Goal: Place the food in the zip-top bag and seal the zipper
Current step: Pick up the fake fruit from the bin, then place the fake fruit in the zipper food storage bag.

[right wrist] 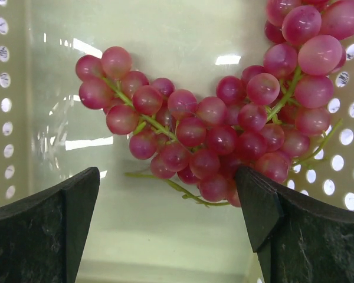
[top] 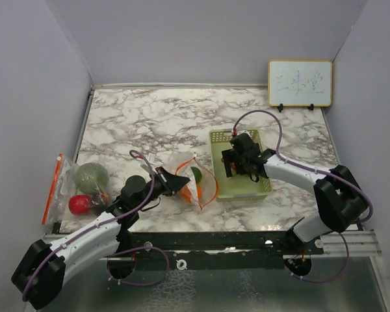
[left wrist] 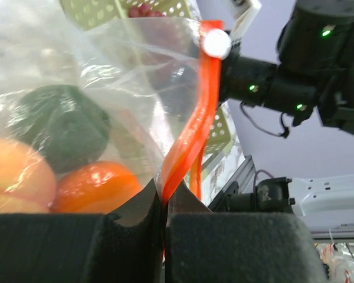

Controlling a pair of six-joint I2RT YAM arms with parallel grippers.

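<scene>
A clear zip-top bag [top: 198, 179] with an orange zipper [left wrist: 194, 124] and a white slider [left wrist: 216, 42] lies at the table's front centre. It holds a dark green fruit [left wrist: 59, 127], an orange fruit [left wrist: 94, 186] and a peach one [left wrist: 15, 174]. My left gripper [top: 180, 184] is shut on the zipper strip [left wrist: 164, 197]. My right gripper [top: 235, 168] is open inside the pale green tray [top: 263, 185], its fingers either side of the near end of a bunch of red grapes [right wrist: 218, 135], right finger [right wrist: 295, 230] touching them.
A second clear bag [top: 58, 182] at the front left holds a netted grey-green melon [top: 92, 175] and a red fruit [top: 80, 204]. A small whiteboard [top: 299, 83] stands at the back right. Grey walls enclose the marble table [top: 156, 123].
</scene>
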